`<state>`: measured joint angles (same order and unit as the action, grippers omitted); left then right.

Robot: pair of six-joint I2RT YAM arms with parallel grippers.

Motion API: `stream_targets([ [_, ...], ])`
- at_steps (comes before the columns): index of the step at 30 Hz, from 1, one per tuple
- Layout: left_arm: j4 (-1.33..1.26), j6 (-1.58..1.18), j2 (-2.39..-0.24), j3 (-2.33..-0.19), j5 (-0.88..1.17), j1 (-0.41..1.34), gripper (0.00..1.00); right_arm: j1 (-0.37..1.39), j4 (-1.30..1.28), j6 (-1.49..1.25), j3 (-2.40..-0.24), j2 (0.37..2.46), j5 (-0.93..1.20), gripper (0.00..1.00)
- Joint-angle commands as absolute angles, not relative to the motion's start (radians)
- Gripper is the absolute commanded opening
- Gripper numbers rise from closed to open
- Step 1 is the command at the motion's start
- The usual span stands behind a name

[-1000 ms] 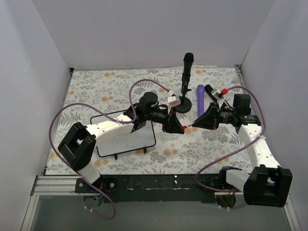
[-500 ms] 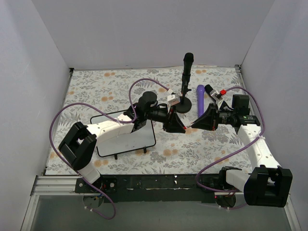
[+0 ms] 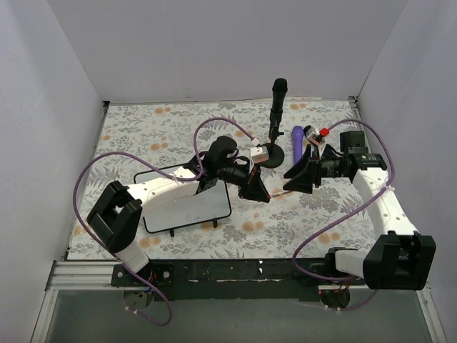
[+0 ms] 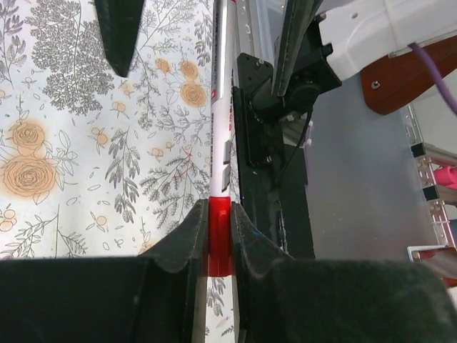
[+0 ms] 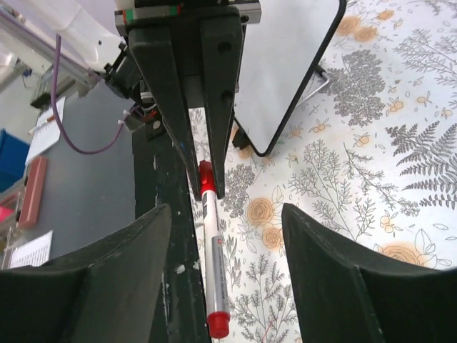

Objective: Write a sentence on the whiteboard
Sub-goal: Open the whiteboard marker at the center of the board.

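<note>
My left gripper (image 3: 257, 191) is shut on the red end of a white marker (image 4: 220, 128), which sticks out from its jaws over the floral table. In the right wrist view the marker (image 5: 213, 264) lies between my right gripper's (image 5: 225, 286) wide-open fingers without touching them. From above, the right gripper (image 3: 291, 181) faces the left one, with the marker (image 3: 277, 191) bridging the gap. The whiteboard (image 3: 186, 204) rests on its small feet under the left arm, and its face (image 5: 285, 64) looks blank white. The sentence is out of view.
A black stand with a round base (image 3: 271, 161) and an upright black rod (image 3: 278, 100) rises behind the grippers. A purple cylinder (image 3: 297, 146) lies to its right. White walls enclose the floral tablecloth (image 3: 143, 132) on three sides.
The right gripper has opened and let go of the marker. The left gripper has shut on the marker's red end.
</note>
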<state>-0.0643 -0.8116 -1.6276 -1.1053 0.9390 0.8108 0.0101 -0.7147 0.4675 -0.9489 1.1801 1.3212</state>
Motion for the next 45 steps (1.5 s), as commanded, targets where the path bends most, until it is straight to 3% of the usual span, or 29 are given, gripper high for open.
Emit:
stream_targets([
  [1, 0.130, -0.670, -1.601, -1.167, 0.945, 0.813, 0.00, 0.066, -1.017, 0.793, -1.089, 1.279, 1.269, 0.73],
  [12, 0.107, -0.684, -1.605, -1.173, 0.939, 0.813, 0.00, 0.222, -1.042, 0.822, -1.091, 1.339, 1.140, 0.68],
  [24, 0.127, -0.673, -1.597, -1.186, 0.917, 0.810, 0.00, 0.270, -1.052, 0.827, -1.103, 1.385, 1.100, 0.41],
  [40, 0.129, -0.673, -1.562, -1.175, 0.923, 0.805, 0.00, 0.272, -1.022, 0.802, -1.094, 1.382, 1.081, 0.66],
  [45, 0.129, -0.676, -1.543, -1.144, 0.919, 0.805, 0.00, 0.252, -1.029, 0.799, -1.112, 1.379, 1.132, 0.69],
])
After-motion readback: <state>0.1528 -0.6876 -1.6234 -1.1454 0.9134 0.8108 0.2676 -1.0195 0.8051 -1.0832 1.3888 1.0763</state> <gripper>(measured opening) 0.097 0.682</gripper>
